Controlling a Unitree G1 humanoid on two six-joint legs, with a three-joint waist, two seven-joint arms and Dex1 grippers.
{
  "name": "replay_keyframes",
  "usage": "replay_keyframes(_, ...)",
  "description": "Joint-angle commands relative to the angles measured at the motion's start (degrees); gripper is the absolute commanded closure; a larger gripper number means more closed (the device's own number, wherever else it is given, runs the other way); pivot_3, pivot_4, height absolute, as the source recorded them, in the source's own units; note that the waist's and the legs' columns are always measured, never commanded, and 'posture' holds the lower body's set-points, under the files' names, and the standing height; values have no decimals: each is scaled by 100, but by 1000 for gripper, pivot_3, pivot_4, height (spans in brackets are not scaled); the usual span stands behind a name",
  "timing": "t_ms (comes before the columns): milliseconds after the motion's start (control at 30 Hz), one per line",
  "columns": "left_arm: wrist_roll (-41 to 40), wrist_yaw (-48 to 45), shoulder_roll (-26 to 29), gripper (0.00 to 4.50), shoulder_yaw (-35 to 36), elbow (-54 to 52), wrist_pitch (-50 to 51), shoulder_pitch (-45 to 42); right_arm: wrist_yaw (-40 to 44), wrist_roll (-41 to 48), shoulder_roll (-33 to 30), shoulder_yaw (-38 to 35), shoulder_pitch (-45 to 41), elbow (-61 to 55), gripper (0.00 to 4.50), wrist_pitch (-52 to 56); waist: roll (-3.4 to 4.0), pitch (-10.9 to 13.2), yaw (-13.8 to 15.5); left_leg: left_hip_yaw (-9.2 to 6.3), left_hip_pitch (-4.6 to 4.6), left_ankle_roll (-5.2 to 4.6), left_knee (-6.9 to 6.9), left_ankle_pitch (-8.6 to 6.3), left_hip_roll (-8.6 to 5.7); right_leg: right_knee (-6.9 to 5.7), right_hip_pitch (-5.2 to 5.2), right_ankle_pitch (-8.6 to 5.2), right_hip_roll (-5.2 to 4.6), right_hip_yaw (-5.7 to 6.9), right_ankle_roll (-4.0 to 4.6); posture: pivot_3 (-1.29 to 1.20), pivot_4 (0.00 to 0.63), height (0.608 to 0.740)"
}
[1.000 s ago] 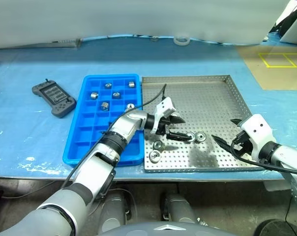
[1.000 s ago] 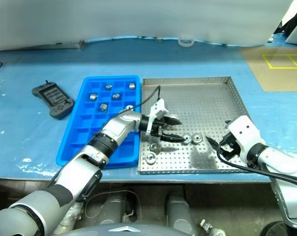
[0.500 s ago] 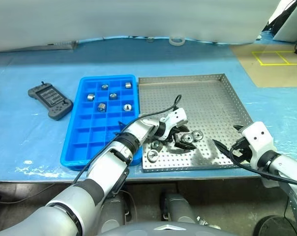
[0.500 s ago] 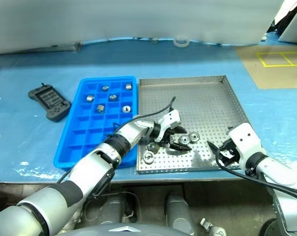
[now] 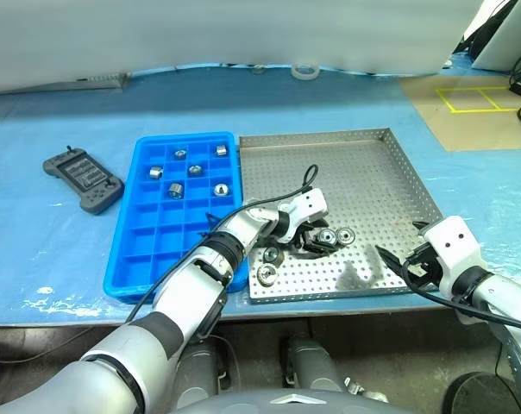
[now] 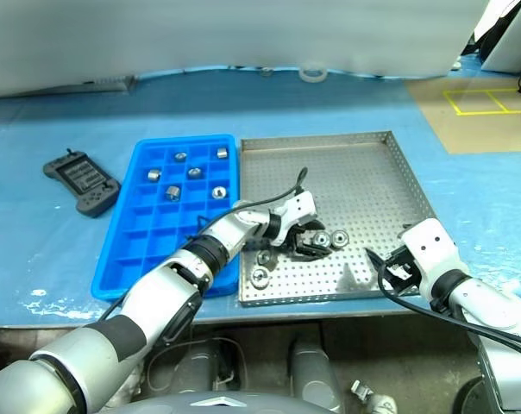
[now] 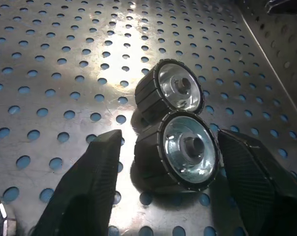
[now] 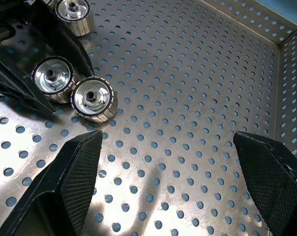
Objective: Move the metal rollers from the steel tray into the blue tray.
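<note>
The steel tray [image 5: 364,172] lies right of the blue tray [image 5: 157,250], which has several metal rollers [image 5: 176,189] in its far compartments. Two rollers [image 5: 347,234] lie side by side near the steel tray's front, and two more [image 5: 266,275] sit near its front left corner. My left gripper [image 5: 316,241] is down on the tray floor. Its fingers [image 7: 89,182] straddle the nearer roller [image 7: 180,150]: one finger is at its side, the other a small gap away. My right gripper [image 8: 168,136] hangs open and empty over the tray's front right part.
A dark grey controller [image 5: 82,179] lies left of the blue tray on the blue table cover. A white tape roll [image 5: 305,69] sits at the table's far edge. The steel tray's raised rim [image 8: 286,59] runs close to my right gripper.
My left gripper has sunk onto the steel tray at the pair of rollers, and its fingers have narrowed around the nearer one. The right gripper has moved slightly away from the pair, and the head camera has shifted a little.
</note>
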State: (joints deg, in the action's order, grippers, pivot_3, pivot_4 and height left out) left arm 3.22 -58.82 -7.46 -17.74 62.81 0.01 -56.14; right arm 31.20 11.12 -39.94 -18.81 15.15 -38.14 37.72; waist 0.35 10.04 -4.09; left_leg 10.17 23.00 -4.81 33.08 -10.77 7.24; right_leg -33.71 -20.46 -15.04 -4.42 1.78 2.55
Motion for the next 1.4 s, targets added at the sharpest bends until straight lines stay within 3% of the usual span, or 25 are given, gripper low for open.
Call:
replay_keyframes(33, 125, 173, -68, 1752, 8, 109, 45, 51, 3, -58, -41, 20, -56, -46, 0, -140, 1, 0, -2, 0, 0, 0, 0, 0, 0, 0, 0, 0, 0, 0, 0, -495, 150, 740)
replay_keyframes(133, 9, -159, -41, 1752, 83, 29, 5, 92, 1, -76, -36, 78, -102, -27, 0, -147, 1, 0, -5, 0, -2, 0, 0, 0, 0, -1, 0, 0, 0, 0, 0, -483, 150, 740)
replay_keyframes(200, 12, -3, -41, 2106, 148, 34, -66, 89, 5, -75, -35, 125, -142, -11, 0, -152, 3, -2, -5, 0, -2, 1, 0, 0, 0, 0, 1, 0, 0, -1, 0, -480, 150, 740)
replay_keyframes(333, -269, -231, -79, 2106, 429, -33, -43, 87, 13, -88, -49, 215, -207, 26, 0, -164, 11, -6, -10, 0, -3, 1, 0, 0, 0, -1, 0, 0, 0, 0, 0, -472, 150, 740)
replay_keyframes(467, -611, -123, -159, 2625, 832, -164, -47, 52, 37, -88, -69, 244, -268, 81, 0, -181, 16, -9, -10, 0, -2, 1, -2, 1, 0, -2, -2, 0, 0, 0, 0, -467, 150, 740)
replay_keyframes(733, -1094, -168, -5, 2625, 1317, -632, 324, -27, 155, -91, -155, 360, -471, 207, 0, -252, 17, -9, -4, 0, 12, 1, -2, 1, 0, -2, -13, 0, 0, 0, 0, -445, 150, 740)
replay_keyframes(967, -2088, -1436, 717, 2625, 1432, -2490, 2256, 350, 477, -295, -467, 1434, -1226, 85, 0, -349, 17, -8, -26, 1, 22, 4, -12, 4, 4, -20, -38, 1, 0, 2, 1, -419, 150, 740)
replay_keyframes(1167, -2445, -1288, 1262, 2625, 1736, -2840, 2723, 271, 522, -433, -387, 1970, -2138, 631, 0, -474, 18, -7, 54, 2, 24, 9, -4, 7, 2, -24, -35, 2, -1, 1, 2, -363, 150, 740)
replay_keyframes(1400, -2548, -1066, 1442, 2625, 1828, -2950, 2774, 417, 595, -519, -278, 2306, -2636, 1030, 0, -651, 17, -6, 152, 3, 39, 1, -1, 4, -1, -18, -42, 3, -4, 3, 3, -320, 150, 740)
